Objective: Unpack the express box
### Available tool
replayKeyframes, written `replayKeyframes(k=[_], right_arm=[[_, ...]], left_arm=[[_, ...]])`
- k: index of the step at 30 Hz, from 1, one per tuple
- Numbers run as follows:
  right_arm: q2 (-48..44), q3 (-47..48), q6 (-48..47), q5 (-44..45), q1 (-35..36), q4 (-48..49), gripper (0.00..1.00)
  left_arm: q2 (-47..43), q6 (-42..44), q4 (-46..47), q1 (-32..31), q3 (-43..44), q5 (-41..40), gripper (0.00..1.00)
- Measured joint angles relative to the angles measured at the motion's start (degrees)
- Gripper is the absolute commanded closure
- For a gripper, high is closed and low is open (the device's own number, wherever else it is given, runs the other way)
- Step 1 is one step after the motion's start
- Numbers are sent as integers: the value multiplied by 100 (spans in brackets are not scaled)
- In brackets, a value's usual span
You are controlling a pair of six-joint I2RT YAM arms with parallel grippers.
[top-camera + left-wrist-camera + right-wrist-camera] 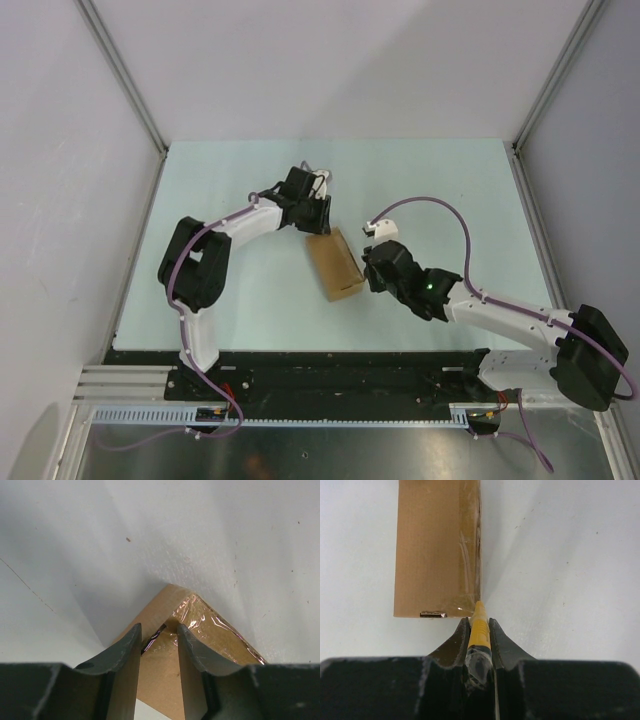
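Midway across the pale green table (230, 170), the express box (335, 263) lies flat and closed, its seam under clear tape (468, 555). My right gripper (479, 623) pinches the yellow utility knife (479, 632), whose tip touches the box's near corner right at the taped edge. My left gripper (158, 627) sits at the far end with its fingers parted, straddling a taped corner. Whether they press on the cardboard I cannot tell. To cut well, I judge I should run the tip shallow and straight along that seam, away from my wrist, so that only the tape parts and the contents are spared. The left should bear down first, or the light carton will likely slide or swing ahead of the knife.
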Motion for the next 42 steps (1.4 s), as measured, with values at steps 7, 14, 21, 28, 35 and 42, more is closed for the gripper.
replayKeyframes(k=[7, 14, 21, 28, 35, 42], right_arm=[[33, 28, -149, 262, -76, 533, 100], [542, 74, -385, 190, -476, 1539, 100], [1106, 127, -531, -269, -892, 2376, 100], [1613, 411, -597, -695, -1029, 2955, 100], [1971, 511, -658, -879, -1051, 3191, 100], [2146, 553, -767, -911, -1095, 3211, 100]], left_arm=[[-48, 90, 33, -63, -44, -136, 62], [-76, 98, 98, -68, -98, -131, 61], [-90, 125, 155, -68, -140, -109, 61], [-103, 129, 203, -66, -181, -101, 61], [-125, 133, 256, -68, -225, -85, 62], [-127, 138, 258, -68, -227, -85, 62]])
